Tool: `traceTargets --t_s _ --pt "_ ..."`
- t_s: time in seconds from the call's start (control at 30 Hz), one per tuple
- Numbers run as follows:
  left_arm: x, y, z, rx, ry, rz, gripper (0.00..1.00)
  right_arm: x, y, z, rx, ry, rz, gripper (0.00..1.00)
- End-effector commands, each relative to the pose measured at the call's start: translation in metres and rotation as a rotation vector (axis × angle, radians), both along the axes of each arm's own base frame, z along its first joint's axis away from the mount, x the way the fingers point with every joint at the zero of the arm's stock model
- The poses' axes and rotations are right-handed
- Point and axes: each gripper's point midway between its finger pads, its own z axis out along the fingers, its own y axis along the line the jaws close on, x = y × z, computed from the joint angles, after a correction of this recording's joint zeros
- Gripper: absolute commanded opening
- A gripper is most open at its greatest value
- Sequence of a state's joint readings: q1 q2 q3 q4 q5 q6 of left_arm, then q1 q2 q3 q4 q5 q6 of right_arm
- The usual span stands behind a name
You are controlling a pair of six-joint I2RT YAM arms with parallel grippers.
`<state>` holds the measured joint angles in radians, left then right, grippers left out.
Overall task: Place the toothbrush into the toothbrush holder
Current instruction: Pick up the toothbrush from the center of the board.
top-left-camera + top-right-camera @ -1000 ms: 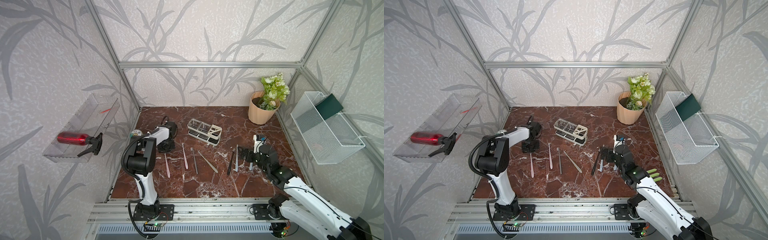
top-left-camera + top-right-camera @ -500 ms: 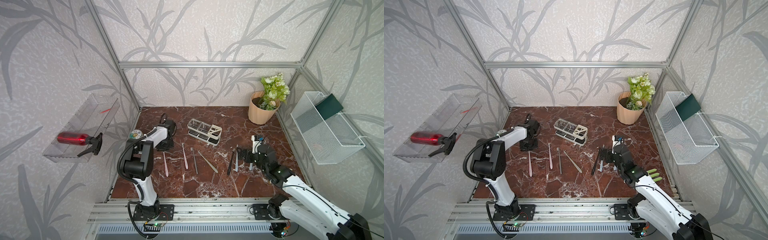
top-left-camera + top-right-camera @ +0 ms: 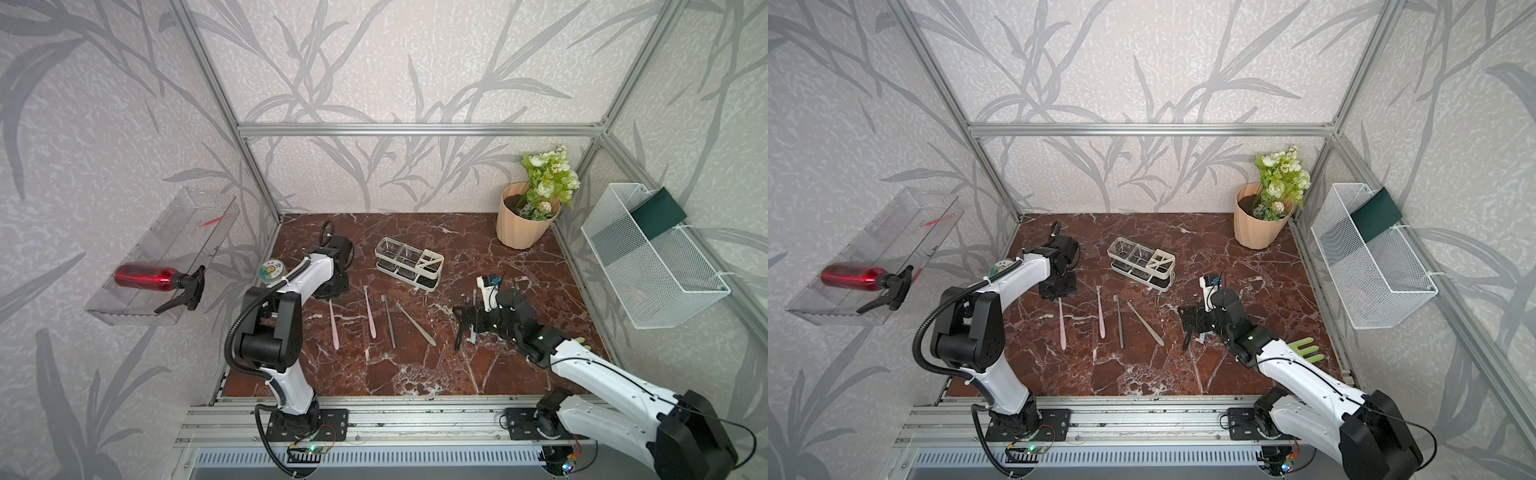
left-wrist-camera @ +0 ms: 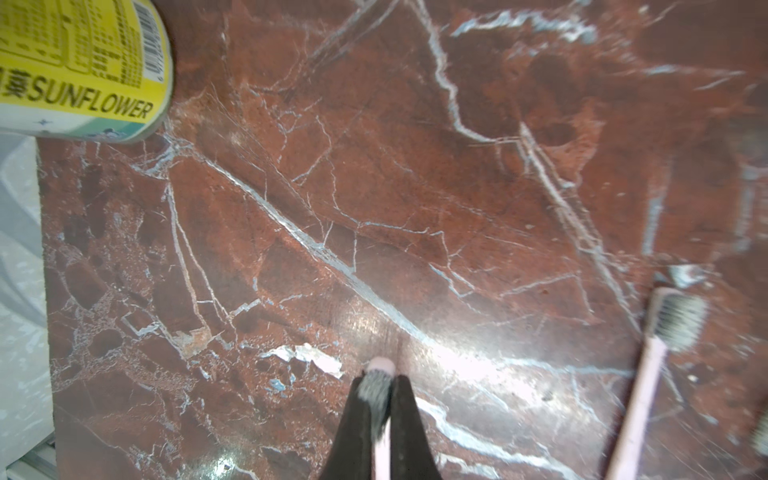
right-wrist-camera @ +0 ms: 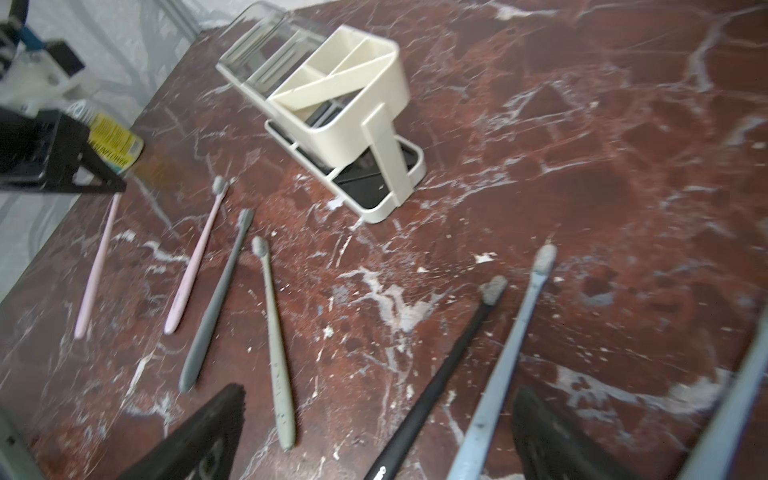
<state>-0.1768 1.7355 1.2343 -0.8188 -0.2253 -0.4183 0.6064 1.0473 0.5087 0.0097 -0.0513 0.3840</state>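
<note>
My left gripper [image 4: 378,376] is shut on the bristle head of a pink toothbrush [image 3: 333,324], whose handle trails toward the front over the marble. In both top views this gripper [image 3: 1059,289] sits left of the cream-white toothbrush holder [image 3: 409,268] [image 3: 1140,268] [image 5: 349,112], which stands upright with nothing in it. My right gripper [image 5: 378,392] [image 3: 467,322] hangs open low over a black toothbrush [image 5: 440,374] and a blue toothbrush [image 5: 511,353], both lying between its spread fingers.
A second pink toothbrush [image 3: 370,311], a dark grey one [image 3: 389,322] and a grey-green one [image 3: 415,324] lie mid-table. A yellow sunflower can [image 4: 79,66] stands by the left wall. A peach flower pot [image 3: 521,224] stands back right, beside a wire basket [image 3: 652,266].
My right gripper has moved forward and to the left, lower over the black and blue toothbrushes. The left arm's elbow has swung left while its gripper stayed on the pink toothbrush.
</note>
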Motion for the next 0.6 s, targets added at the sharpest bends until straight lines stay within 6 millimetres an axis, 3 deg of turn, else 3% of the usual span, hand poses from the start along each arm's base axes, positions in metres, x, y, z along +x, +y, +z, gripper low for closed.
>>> traceTargets --t_s 0.0,0.23,0.57 --pt "-0.008 -0.006 0.007 -0.001 0.001 -0.029 0.00 -0.002 0.031 0.024 0.044 -0.067 0.130 0.99" --pt "-0.011 -0.023 0.011 -0.019 -0.006 -0.065 0.00 -0.016 0.058 0.020 0.082 -0.044 0.246 0.99" --pt "-0.010 -0.031 0.012 -0.042 -0.010 -0.075 0.00 -0.022 0.075 0.007 0.022 -0.021 0.308 0.99"
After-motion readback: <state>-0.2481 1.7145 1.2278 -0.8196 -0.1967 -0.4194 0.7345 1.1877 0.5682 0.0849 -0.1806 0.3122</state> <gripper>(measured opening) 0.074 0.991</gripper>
